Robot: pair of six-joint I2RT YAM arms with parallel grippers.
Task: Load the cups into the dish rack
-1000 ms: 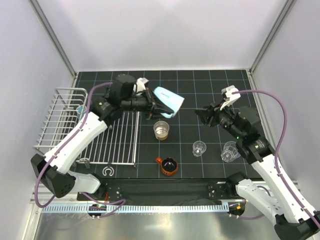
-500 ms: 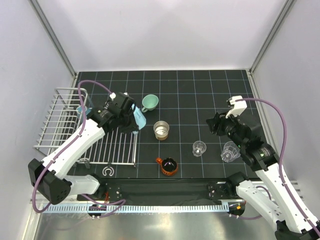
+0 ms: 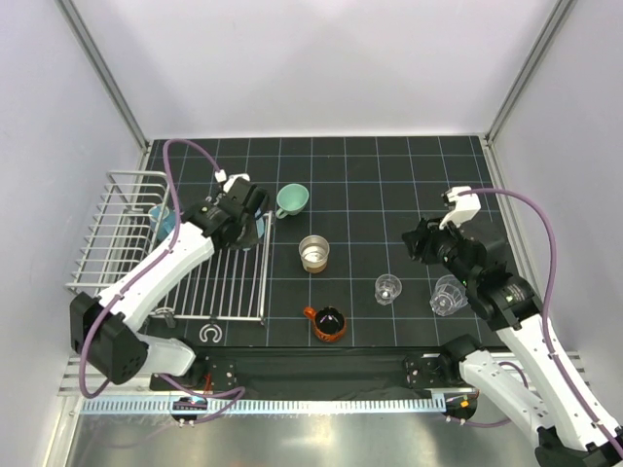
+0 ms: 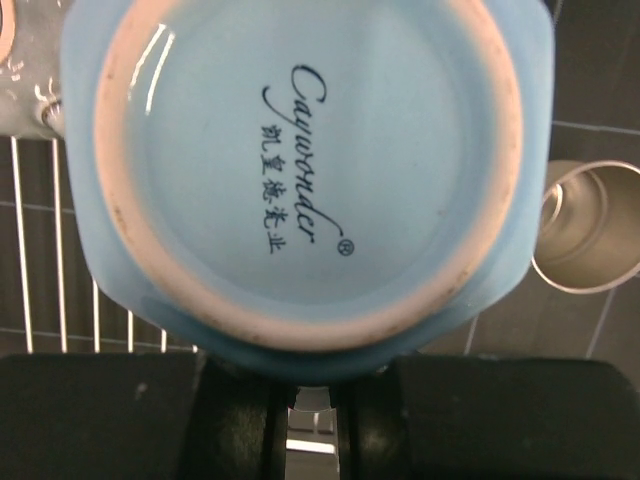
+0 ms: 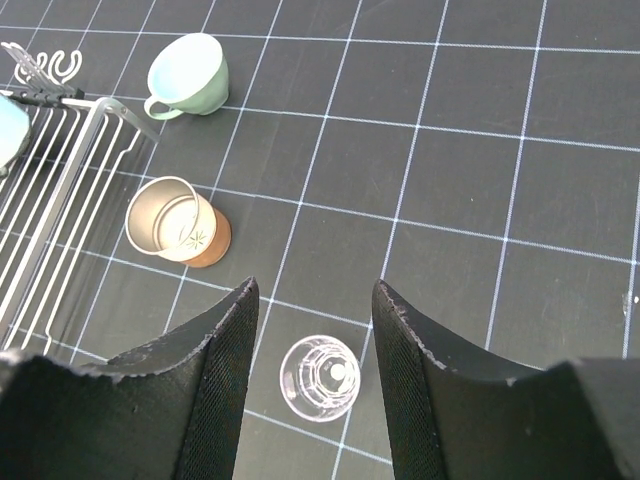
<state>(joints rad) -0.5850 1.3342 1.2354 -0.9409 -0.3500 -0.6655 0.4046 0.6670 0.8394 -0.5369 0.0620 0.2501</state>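
My left gripper [image 3: 245, 220] is shut on the blue cup [image 4: 310, 170], gripping its handle. The cup's light-blue base with printed lettering fills the left wrist view. It hangs over the right edge of the dish rack's flat slatted part [image 3: 229, 277]. On the mat lie a mint green cup [image 3: 291, 199], a steel cup [image 3: 313, 253], an orange cup [image 3: 328, 322] and two clear cups [image 3: 389, 288] [image 3: 448, 295]. My right gripper [image 5: 315, 290] is open above the mat. A clear cup [image 5: 322, 378] shows between its fingers, below them.
The rack's raised basket [image 3: 122, 209] stands at the far left with a teal cup [image 3: 161, 219] inside. The steel cup [image 5: 178, 220] and the mint cup [image 5: 188, 75] lie left of my right gripper. The enclosure's walls close in both sides.
My left arm carried the blue cup left and down, from above the steel cup to the rack's slatted part, uncovering the mint cup. My right gripper drew back slightly to the right.
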